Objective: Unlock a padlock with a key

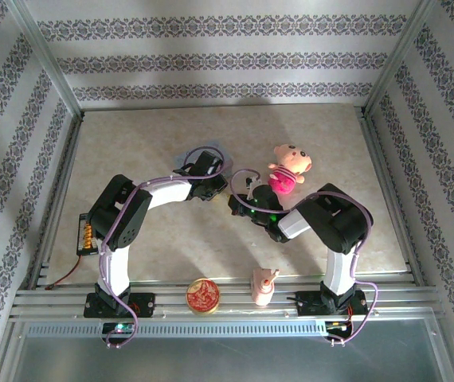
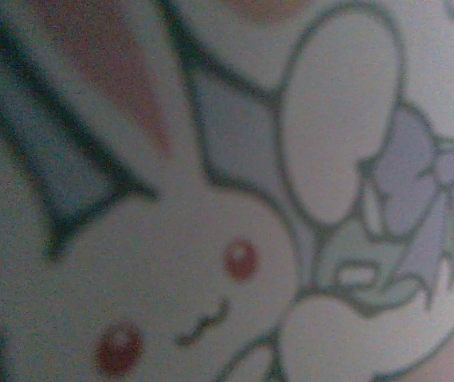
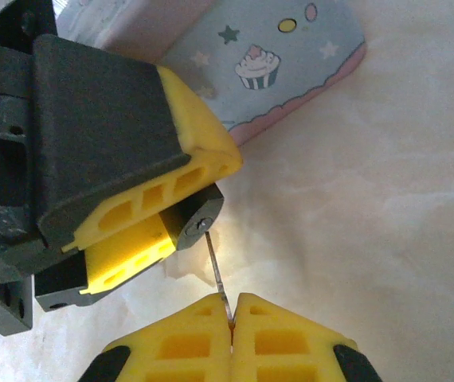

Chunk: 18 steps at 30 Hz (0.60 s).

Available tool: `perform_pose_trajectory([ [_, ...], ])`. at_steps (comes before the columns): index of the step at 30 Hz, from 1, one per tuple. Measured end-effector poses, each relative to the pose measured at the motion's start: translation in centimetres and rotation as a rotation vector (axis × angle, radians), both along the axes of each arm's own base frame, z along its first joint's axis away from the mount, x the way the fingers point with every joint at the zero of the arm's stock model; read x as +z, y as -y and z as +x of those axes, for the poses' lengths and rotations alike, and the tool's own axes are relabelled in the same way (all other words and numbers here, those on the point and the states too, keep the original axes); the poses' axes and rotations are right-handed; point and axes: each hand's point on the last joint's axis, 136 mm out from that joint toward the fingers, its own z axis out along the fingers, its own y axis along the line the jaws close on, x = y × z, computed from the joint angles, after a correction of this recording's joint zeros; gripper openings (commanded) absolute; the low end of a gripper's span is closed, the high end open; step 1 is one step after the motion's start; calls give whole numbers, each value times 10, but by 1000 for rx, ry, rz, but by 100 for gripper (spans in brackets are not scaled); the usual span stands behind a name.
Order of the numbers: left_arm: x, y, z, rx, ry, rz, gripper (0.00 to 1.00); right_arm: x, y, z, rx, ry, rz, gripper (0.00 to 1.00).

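The padlock (image 3: 201,215), tiny and dark grey with a round silvery keyhole, is clamped between the yellow fingers (image 3: 199,155) of my left gripper (image 1: 213,189). My right gripper (image 3: 232,309) is shut on the key (image 3: 218,274), a thin silvery blade pointing up from its fingertips. The blade's tip meets the keyhole; how far in it sits I cannot tell. In the top view my right gripper (image 1: 239,204) faces the left one at the table's middle.
A pale blue tin (image 3: 291,56) with cupcake and star prints lies right behind the left gripper; its bunny print (image 2: 211,239) is blurred in the left wrist view. A pink plush (image 1: 289,169), a red round tin (image 1: 202,295) and a pink figure (image 1: 264,285) lie around.
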Motion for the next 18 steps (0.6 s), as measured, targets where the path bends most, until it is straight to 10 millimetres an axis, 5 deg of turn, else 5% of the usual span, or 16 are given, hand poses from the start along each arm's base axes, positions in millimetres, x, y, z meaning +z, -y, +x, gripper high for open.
perform_pose_trajectory([
  [18,1,1,1,6,3,-10,0,-3,-5,5,-1,-11,54,0],
])
